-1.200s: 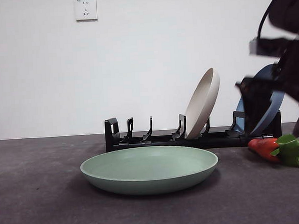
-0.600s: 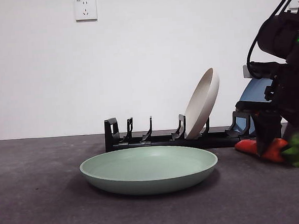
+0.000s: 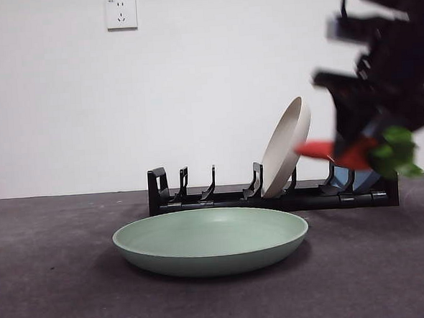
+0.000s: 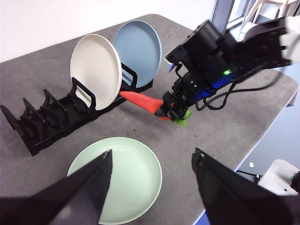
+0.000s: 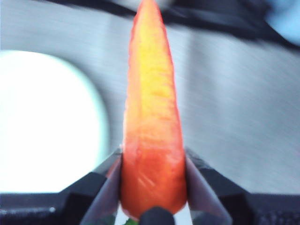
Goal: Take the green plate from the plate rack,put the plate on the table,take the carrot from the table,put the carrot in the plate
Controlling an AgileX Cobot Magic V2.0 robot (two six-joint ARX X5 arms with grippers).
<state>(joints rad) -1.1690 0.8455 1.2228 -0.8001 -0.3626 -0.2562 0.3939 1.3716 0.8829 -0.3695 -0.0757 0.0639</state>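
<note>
While the right gripper clamps the carrot above the table, the left gripper hangs open over the green plate.

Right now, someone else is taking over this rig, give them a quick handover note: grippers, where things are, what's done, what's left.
Right gripper: shut on the carrot, holding it in the air, tip pointing toward the plate rack.
Left gripper: open, empty, high above the green plate.
Green plate: out of the plate rack, flat on the table in front of it. The beige plate and blue plate stand in the rack.
Done: plate taken out and set down; carrot picked up.
Left: carry the carrot over the green plate and release it there.
</note>
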